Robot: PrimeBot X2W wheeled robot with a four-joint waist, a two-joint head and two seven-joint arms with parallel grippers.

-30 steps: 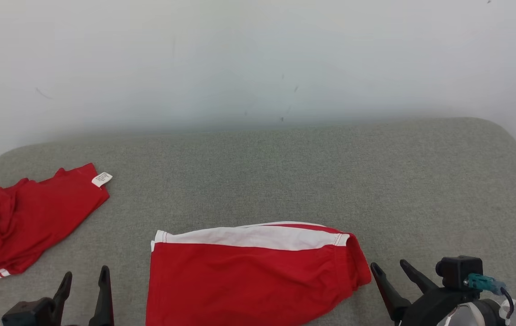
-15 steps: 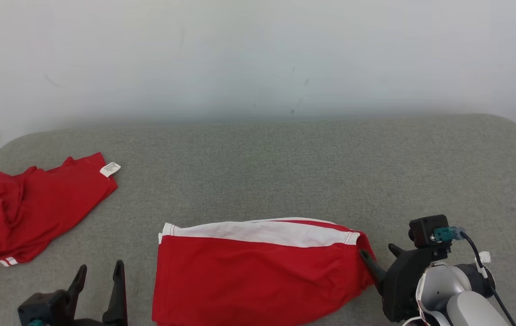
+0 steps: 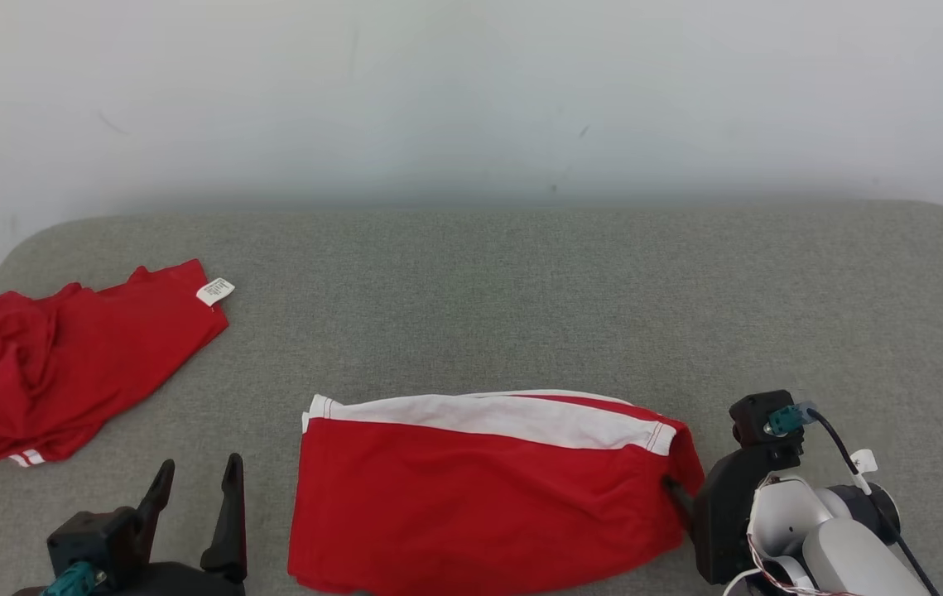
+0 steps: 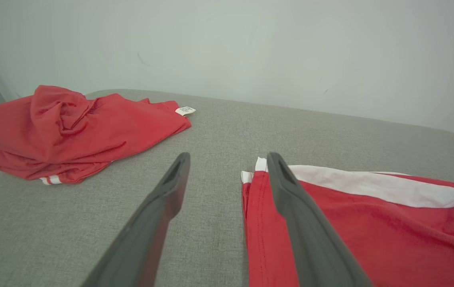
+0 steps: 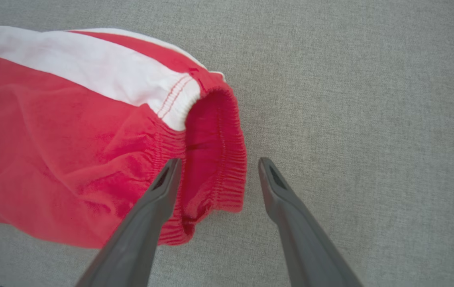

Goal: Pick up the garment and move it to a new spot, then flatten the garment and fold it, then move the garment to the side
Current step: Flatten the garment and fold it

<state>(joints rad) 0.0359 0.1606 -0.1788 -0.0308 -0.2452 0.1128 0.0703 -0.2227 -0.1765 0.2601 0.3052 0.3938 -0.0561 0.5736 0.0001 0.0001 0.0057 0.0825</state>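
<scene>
Folded garment [image 3: 479,497], red with a white stripe, lies flat at near-centre of the grey pad [image 3: 521,281], with its waistband [image 5: 230,167] end on the right. My right gripper [image 5: 219,160] is spread wide astride that waistband, gripping nothing; I can't tell if it touches. My left gripper [image 3: 199,463] is spread and empty too, just left of the hem. Bare pad runs behind and to the right, out to the rounded corners. The left edge is taken by other red cloth [image 3: 65,364]. Left wrist view shows it crumpled, with a white label [image 4: 185,110].
</scene>
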